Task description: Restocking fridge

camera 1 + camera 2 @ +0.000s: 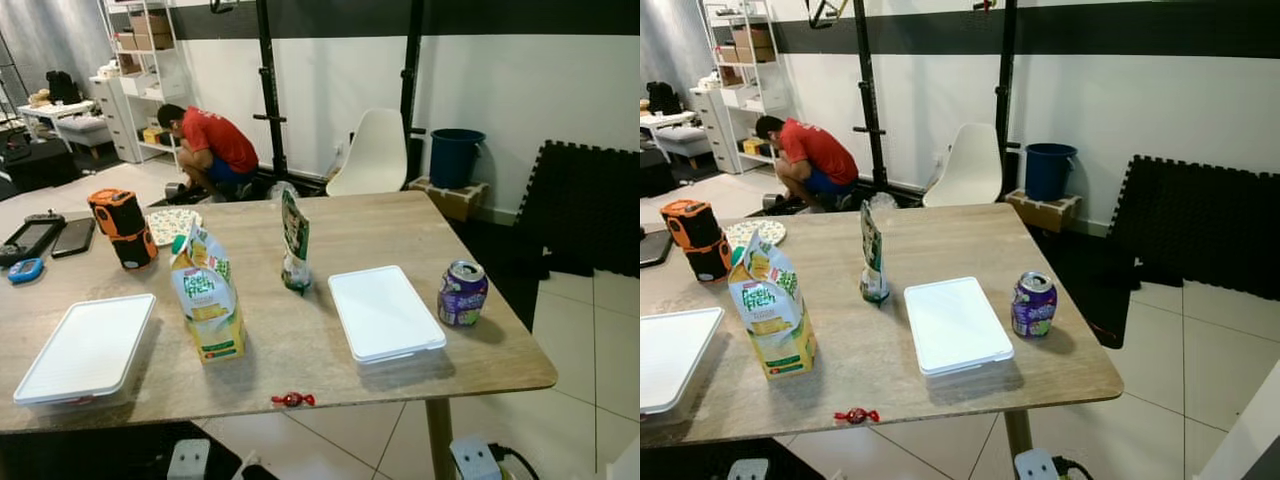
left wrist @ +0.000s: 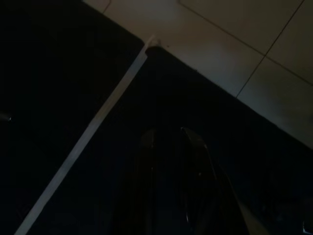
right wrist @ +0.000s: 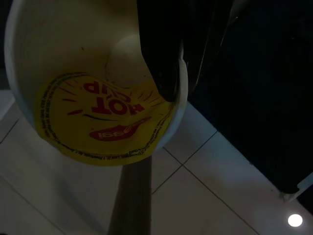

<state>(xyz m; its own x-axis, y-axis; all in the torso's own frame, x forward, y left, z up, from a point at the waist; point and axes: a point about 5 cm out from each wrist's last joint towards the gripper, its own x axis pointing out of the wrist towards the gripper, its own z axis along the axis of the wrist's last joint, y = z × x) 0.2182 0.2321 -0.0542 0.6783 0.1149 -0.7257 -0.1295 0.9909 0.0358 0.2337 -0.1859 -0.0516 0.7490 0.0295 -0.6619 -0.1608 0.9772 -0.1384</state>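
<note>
A wooden desk (image 1: 330, 225) carries a juice carton (image 1: 207, 296), an upright snack bag (image 1: 294, 243), a purple can (image 1: 462, 293) and two white lidded containers, one beside the can (image 1: 383, 312), the other at the left edge (image 1: 88, 349). The right hand (image 3: 183, 54) grips the rim of a white cup with a yellow "Hot Cup" lid (image 3: 98, 83) over the tiled floor. The left hand (image 2: 173, 161) hangs in shadow, its fingers seemingly close together, though I cannot tell for sure.

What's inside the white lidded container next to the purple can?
Cannot tell. The white container lies flat on the table, left of the purple can, with its opaque lid closed. The lid covers the whole top, hiding any contents; nothing rests on it.
</note>
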